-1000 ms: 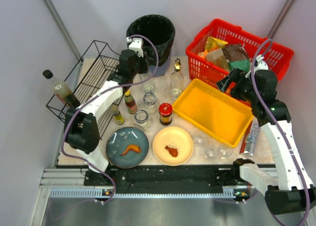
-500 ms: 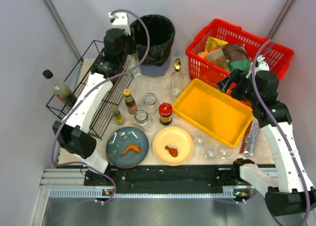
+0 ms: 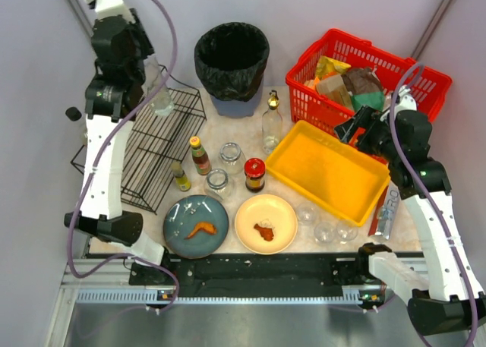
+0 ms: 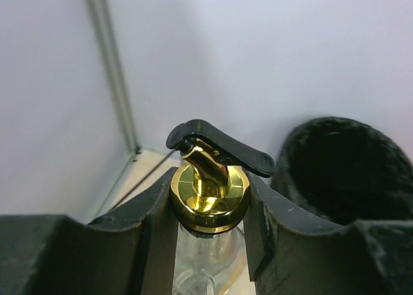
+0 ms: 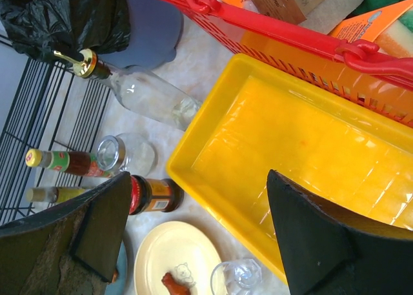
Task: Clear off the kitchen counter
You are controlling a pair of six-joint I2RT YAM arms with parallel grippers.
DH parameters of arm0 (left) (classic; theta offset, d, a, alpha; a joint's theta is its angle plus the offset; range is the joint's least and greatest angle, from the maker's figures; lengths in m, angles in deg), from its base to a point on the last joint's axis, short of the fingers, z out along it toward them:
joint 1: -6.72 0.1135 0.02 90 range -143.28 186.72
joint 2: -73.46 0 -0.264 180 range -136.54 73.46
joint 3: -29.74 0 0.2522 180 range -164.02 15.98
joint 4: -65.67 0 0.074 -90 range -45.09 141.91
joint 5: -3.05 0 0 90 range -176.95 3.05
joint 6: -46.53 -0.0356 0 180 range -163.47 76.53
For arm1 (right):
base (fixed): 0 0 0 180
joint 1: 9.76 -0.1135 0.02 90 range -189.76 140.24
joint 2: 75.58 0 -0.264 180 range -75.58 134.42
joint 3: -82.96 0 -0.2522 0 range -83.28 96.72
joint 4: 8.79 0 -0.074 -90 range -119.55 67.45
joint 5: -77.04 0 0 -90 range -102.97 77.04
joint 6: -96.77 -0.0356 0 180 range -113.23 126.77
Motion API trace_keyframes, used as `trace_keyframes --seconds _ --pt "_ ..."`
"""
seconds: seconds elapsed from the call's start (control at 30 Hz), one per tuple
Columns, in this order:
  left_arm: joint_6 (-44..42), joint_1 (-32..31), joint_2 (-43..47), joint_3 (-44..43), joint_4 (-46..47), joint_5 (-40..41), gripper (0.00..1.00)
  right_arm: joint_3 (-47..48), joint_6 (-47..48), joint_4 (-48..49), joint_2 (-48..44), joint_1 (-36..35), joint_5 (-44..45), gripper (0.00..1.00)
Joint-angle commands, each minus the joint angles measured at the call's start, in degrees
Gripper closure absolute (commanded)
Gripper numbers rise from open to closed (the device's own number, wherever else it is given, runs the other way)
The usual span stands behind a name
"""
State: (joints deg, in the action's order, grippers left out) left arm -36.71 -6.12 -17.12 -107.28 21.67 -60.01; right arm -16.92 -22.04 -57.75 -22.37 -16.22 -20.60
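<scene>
Glass worries me: my left end effector (image 4: 210, 210) pinches the clear gold-capped bottle (image 4: 208, 189) by its neck alone, high over the black wire rack (image 3: 163, 134) on the beige marbled desk (image 3: 247, 130); any swing could drop it. My right end effector (image 5: 200, 198) gapes empty.

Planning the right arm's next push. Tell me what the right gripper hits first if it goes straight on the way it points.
Most likely the yellow tray: the open right gripper looks down at its floor and one rim. Exactly where it would touch is unclear.
</scene>
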Motion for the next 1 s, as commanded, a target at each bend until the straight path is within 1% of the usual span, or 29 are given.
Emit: trace_keyframes --seconds 0.0,0.13,0.3,0.5,0.67,0.77,0.97 --pt "3.34 7.73 1.9 -5.93 -0.42 -4.69 1.0 -0.01 1.04 1.72 -0.65 0.66 -0.27 0.16" --pt "4.66 14.06 2.25 -7.7 -3.07 -8.65 1.0 -1.24 0.87 1.71 -1.0 0.74 0.25 0.16" --pt "3.61 17.93 2.7 -7.61 -3.07 -9.1 1.0 -2.12 0.96 1.8 -1.0 0.66 0.34 0.16" --pt "1.94 19.69 2.08 -4.8 -1.49 -5.24 1.0 -2.73 2.54 1.8 -1.18 0.66 3.15 0.16" --pt "4.4 19.78 1.38 -3.48 -0.7 -1.02 1.0 -3.26 2.45 1.71 -0.74 0.74 3.25 0.16" --pt "4.05 19.78 2.16 -1.03 1.58 2.14 1.0 -3.09 2.45 1.71 -0.39 0.66 3.16 0.16" --pt "1.77 19.87 3.22 3.29 6.07 5.31 1.0 -2.91 2.36 1.8 0.05 0.66 3.6 0.16"
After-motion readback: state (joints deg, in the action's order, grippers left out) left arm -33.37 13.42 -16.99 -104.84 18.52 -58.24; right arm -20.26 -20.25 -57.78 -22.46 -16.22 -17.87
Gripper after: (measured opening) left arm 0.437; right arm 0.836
